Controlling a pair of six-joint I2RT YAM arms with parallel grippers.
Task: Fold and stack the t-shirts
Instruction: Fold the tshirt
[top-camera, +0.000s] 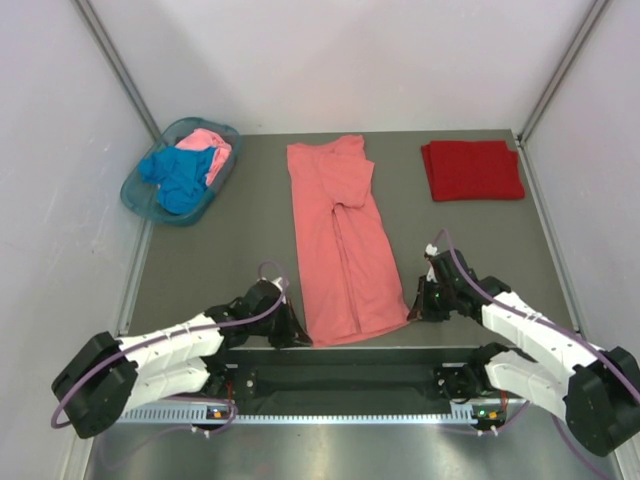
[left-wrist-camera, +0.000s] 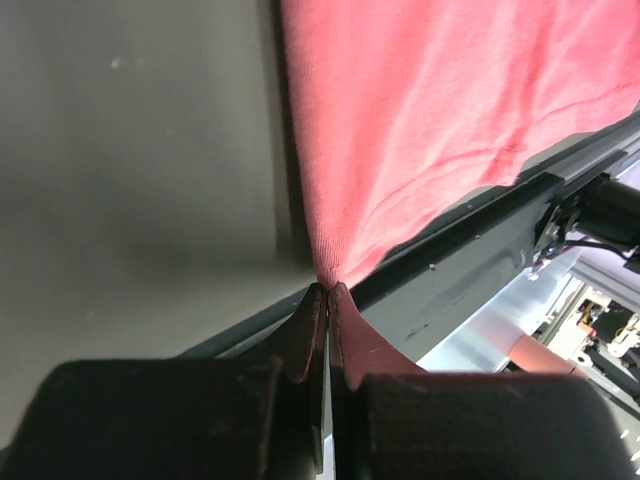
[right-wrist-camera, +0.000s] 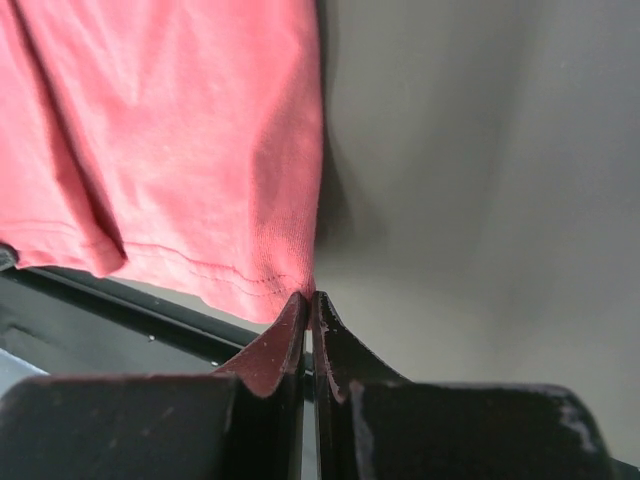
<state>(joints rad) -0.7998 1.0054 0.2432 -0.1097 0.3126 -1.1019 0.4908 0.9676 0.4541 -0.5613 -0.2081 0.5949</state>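
Observation:
The salmon-coral t-shirt (top-camera: 342, 240) lies lengthwise down the middle of the table, its sides folded in to a long strip. My left gripper (top-camera: 297, 338) is shut on its near left hem corner (left-wrist-camera: 335, 265). My right gripper (top-camera: 412, 313) is shut on its near right hem corner (right-wrist-camera: 290, 270). The dark red t-shirt (top-camera: 472, 170) lies folded at the far right. The bright blue t-shirt (top-camera: 180, 178) and the light pink t-shirt (top-camera: 212, 148) lie crumpled in the teal basket (top-camera: 140, 195) at the far left.
The table's near edge and the black rail (top-camera: 340, 380) run just behind both grippers. White walls close in the left, right and far sides. Grey tabletop (top-camera: 230, 250) lies bare between the basket and the salmon shirt.

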